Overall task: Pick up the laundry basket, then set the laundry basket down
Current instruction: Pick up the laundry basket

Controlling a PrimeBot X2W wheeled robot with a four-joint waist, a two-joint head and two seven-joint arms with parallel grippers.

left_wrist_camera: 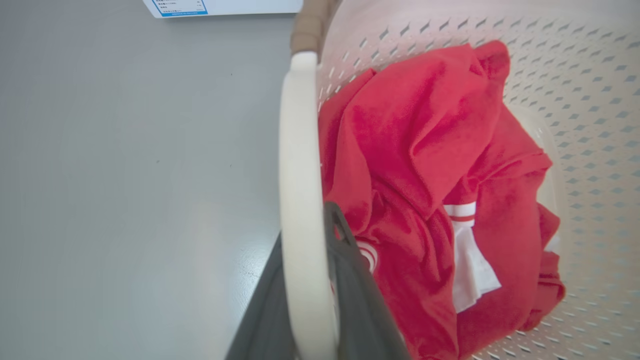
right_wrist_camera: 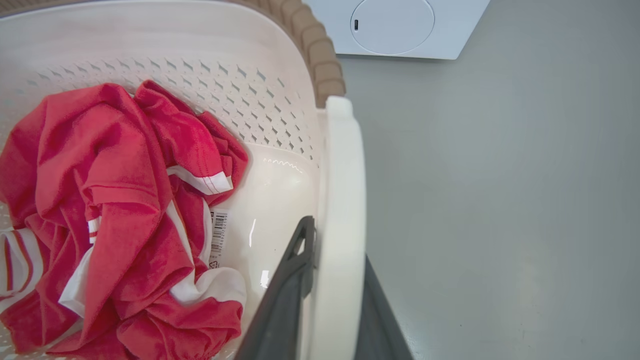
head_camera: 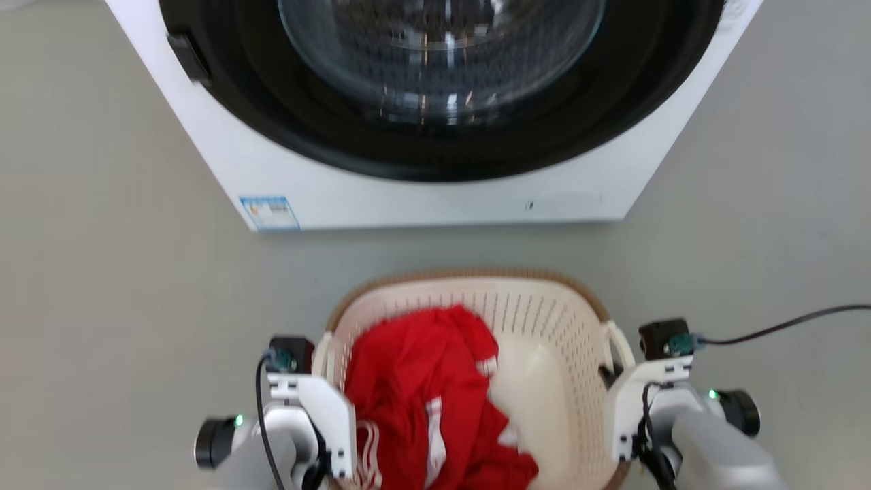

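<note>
The laundry basket (head_camera: 544,320) is cream-white and perforated with a tan woven rim, low in the middle of the head view, in front of the washer. A crumpled red garment (head_camera: 422,395) with white stripes lies inside it. My left gripper (head_camera: 325,381) is at the basket's left side. In the left wrist view the left gripper (left_wrist_camera: 305,225) is shut on the white loop handle (left_wrist_camera: 297,150), one dark finger on each side. My right gripper (head_camera: 616,378) is at the right side. In the right wrist view the right gripper (right_wrist_camera: 337,240) is likewise shut on the other handle (right_wrist_camera: 342,165). Whether the basket touches the floor cannot be told.
A white front-loading washer (head_camera: 435,197) with a dark round door stands close behind the basket, with a blue label (head_camera: 269,212) at its lower left corner. A black cable (head_camera: 782,325) runs across the grey floor (head_camera: 122,272) on the right.
</note>
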